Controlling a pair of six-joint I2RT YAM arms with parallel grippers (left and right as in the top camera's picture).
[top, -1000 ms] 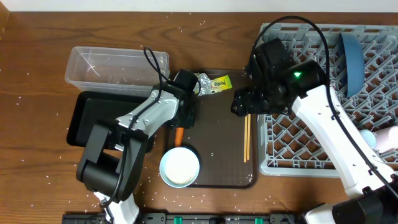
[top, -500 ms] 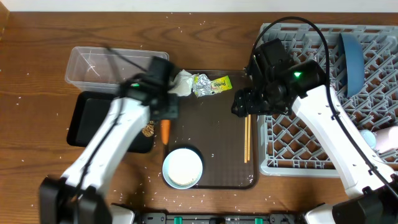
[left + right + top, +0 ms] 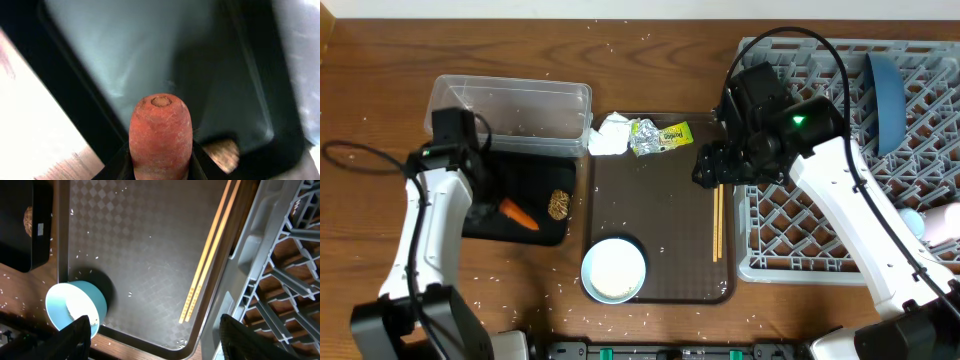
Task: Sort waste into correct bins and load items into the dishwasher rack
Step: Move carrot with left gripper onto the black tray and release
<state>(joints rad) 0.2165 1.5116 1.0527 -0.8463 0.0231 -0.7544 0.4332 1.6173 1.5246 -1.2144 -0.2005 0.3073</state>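
Note:
My left gripper (image 3: 496, 208) is shut on the orange carrot piece (image 3: 519, 214) and holds it over the glossy black container (image 3: 470, 222). In the left wrist view the carrot (image 3: 160, 132) fills the jaws, with the black container (image 3: 140, 55) below and the brown food lump (image 3: 223, 150) beside it. The brown lump (image 3: 559, 204) lies in the black container. My right gripper (image 3: 710, 166) is open and empty above the brown tray's right edge, over the chopsticks (image 3: 717, 222). The white napkin (image 3: 610, 135), foil (image 3: 645, 134) and yellow-green wrapper (image 3: 673, 133) lie at the tray's far edge.
The clear tub (image 3: 510, 108) stands behind the black container. A bowl, white inside and light blue outside (image 3: 613, 268), sits at the front of the brown tray (image 3: 660, 200). The grey rack (image 3: 820, 215) at right holds the dark blue plate (image 3: 886, 100). Rice is scattered on the table.
My left arm has swung left off the tray with the carrot, from beside the napkin to over the black container. The right arm has not moved.

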